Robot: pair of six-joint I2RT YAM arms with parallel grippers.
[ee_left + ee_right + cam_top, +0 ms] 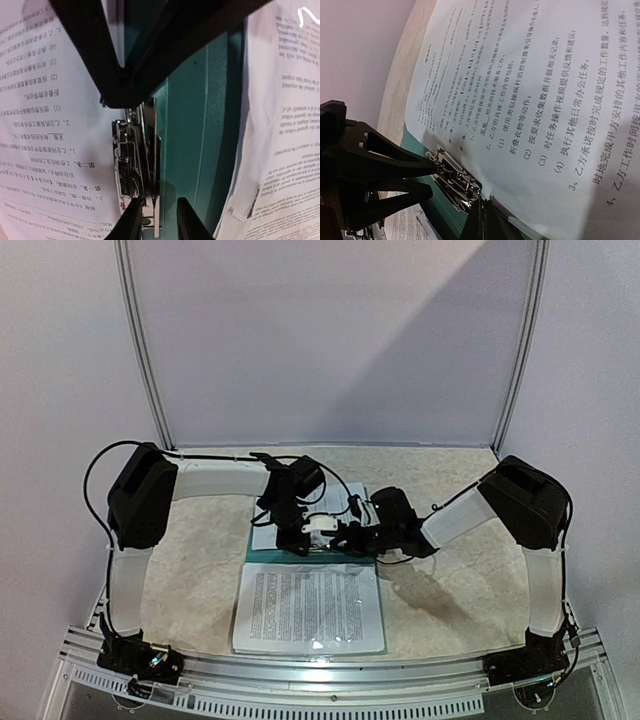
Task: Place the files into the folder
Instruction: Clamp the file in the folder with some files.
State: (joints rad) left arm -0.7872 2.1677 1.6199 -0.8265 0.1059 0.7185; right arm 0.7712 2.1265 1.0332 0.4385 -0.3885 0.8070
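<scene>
Beige speckled table (190, 570), white backdrop (330, 340). Left claw (431, 176) is sitting with jaws slightly parted at one end of the clip (457, 177); can't tell if it's actually pinching it. Right claw (481, 215) is closed and empty, tips resting by the clip's other end at the paper edge. Files (530, 100) are lying on the far half of the open folder (200, 130), edge butting the clip; second sheet (310, 605) is lying on the near half. Looks like clamping is in hand: files are in, not confirmed secured. Next move is calling for checking the edge is sitting under the clip, backing both claws out straight without dragging paper, then closing the cover.
</scene>
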